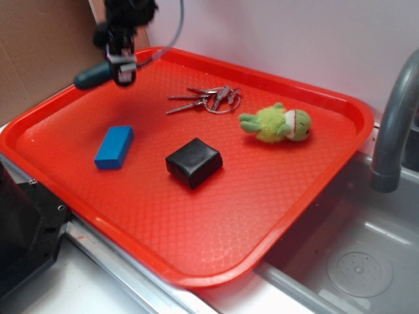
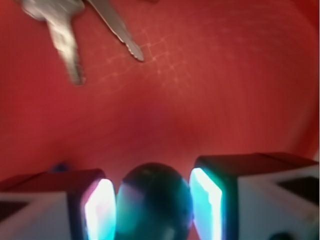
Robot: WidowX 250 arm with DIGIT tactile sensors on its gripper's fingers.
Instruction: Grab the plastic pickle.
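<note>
**Pickle held above the tray's far left corner**

We start at the black gripper (image 1: 123,70), which hangs over the far left part of the tray with its jaws closed on the small, smooth, dark teal-green plastic pickle (image 1: 92,76). In the exterior view the pickle lies roughly level in the jaws, and its rounded end sticks out to the left of them. In the wrist view we see the other rounded end of the pickle (image 2: 154,202) sitting squarely between the two pale, glowing finger pads (image 2: 206,202), which press it from either side. The pickle is clear of the tray surface.

Moving outward, a bunch of silver metal keys on a ring (image 1: 209,99) lies on the tray to the right of the gripper; two of these keys (image 2: 67,37) show blurred at the top of the wrist view. Further toward us sits a blue rectangular block (image 1: 114,146), and just right of it a black square block (image 1: 194,162). A fuzzy yellow-green plush toy (image 1: 278,124) lies near the right side. All of these rest on the red textured plastic tray (image 1: 196,229). Beyond the tray's right edge we see a grey metal sink (image 1: 353,261) and a grey faucet (image 1: 396,118).
</note>
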